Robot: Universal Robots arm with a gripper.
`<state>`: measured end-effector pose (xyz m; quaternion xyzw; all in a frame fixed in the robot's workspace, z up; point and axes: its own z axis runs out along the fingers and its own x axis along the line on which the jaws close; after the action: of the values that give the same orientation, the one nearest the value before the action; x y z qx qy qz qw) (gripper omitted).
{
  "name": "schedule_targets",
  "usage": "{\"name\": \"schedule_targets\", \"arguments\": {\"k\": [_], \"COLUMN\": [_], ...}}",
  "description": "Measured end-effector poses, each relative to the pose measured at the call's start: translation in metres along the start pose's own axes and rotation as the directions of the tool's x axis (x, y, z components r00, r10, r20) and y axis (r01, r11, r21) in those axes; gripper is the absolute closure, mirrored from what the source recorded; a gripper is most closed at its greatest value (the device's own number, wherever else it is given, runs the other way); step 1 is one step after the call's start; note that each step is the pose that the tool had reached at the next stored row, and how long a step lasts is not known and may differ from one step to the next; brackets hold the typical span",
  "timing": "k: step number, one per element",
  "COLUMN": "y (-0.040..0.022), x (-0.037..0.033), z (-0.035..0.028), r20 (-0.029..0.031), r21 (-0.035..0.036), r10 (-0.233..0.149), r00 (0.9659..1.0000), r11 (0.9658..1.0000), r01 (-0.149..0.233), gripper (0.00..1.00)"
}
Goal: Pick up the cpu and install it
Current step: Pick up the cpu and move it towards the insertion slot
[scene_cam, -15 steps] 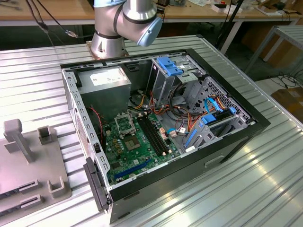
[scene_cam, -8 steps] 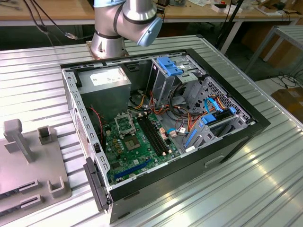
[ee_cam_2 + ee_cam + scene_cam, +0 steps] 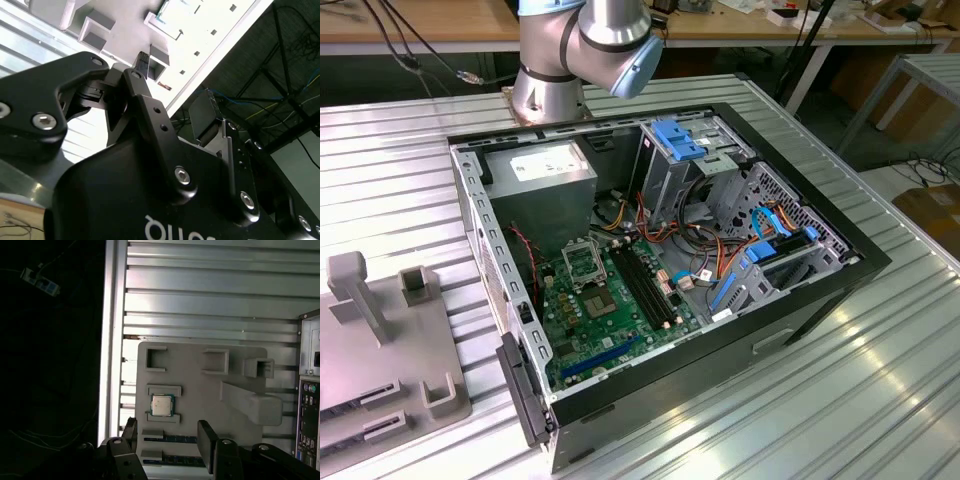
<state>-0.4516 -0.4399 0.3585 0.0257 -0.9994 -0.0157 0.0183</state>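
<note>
Pick-up stage: the empty gripper (image 3: 168, 437), jaws apart, hangs above the cpu (image 3: 162, 405) in the holder (image 3: 365, 365) at the case's (image 3: 720, 375) eight o'clock, wanting a square descent.

Black gripper (image 3: 174, 89) seen close up, fingers (image 3: 205, 117) held spread apart. Pale fixture tray (image 3: 210, 30) with raised brackets seen beyond, laid on ribbed metal table (image 3: 25, 35). Cables (image 3: 240, 97) seen against dark background.
</note>
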Motion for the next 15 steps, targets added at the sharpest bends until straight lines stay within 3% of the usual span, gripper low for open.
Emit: {"name": "schedule_targets", "arguments": {"k": [5,15], "y": [-0.0004,-0.0004], "x": [0.0014,0.0015], "z": [0.004,0.0048], "r20": [0.0017,0.0018], "r21": [0.0008,0.0011], "r10": [-0.016,-0.016], "r00": [0.9999,0.9999], "r11": [0.9999,0.9999], "r01": [0.016,0.016], "gripper": [0.4,0.4]}}
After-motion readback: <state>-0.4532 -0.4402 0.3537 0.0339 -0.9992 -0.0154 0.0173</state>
